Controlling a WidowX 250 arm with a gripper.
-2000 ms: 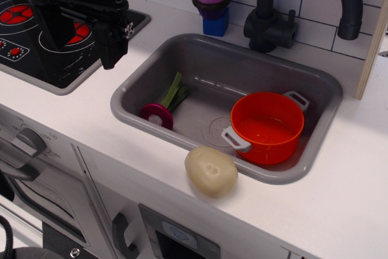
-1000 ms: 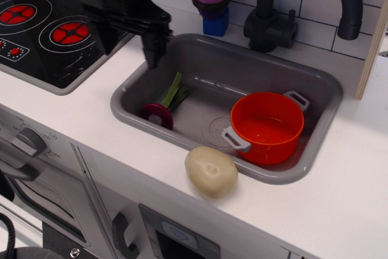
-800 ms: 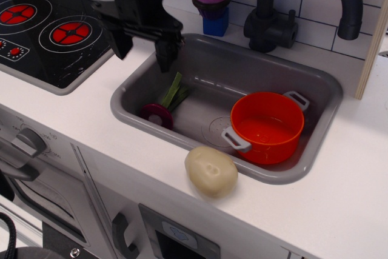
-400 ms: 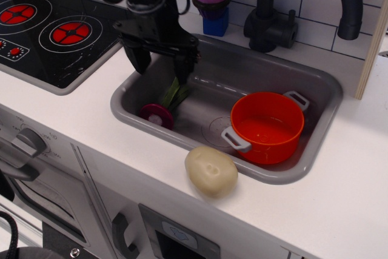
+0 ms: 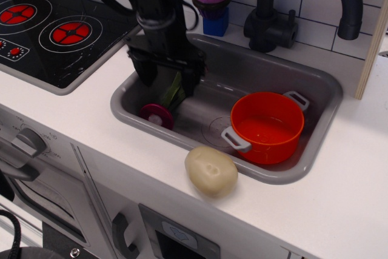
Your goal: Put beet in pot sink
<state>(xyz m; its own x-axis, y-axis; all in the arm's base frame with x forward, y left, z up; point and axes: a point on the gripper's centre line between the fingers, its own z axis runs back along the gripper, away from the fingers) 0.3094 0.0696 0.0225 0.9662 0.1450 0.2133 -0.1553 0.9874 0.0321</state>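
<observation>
The beet (image 5: 157,114) lies at the left end of the grey sink (image 5: 315,89), magenta bulb toward the front, green stalks pointing back. The orange-red pot (image 5: 267,127) with grey handles stands empty at the sink's right end. My black gripper (image 5: 169,82) hangs open over the sink's left part. The fingers are still above the green stalks, just behind the bulb. It holds nothing.
A beige potato-shaped lump (image 5: 211,171) sits on the white counter in front of the sink. A purple spiky toy on a blue base (image 5: 212,3) and a black tap (image 5: 291,4) stand behind the sink. A black hob (image 5: 42,28) is at the left.
My gripper has moved from over the hob to the right and down into the sink's left end, and now is above the beet's stalks. The beet and pot have not moved.
</observation>
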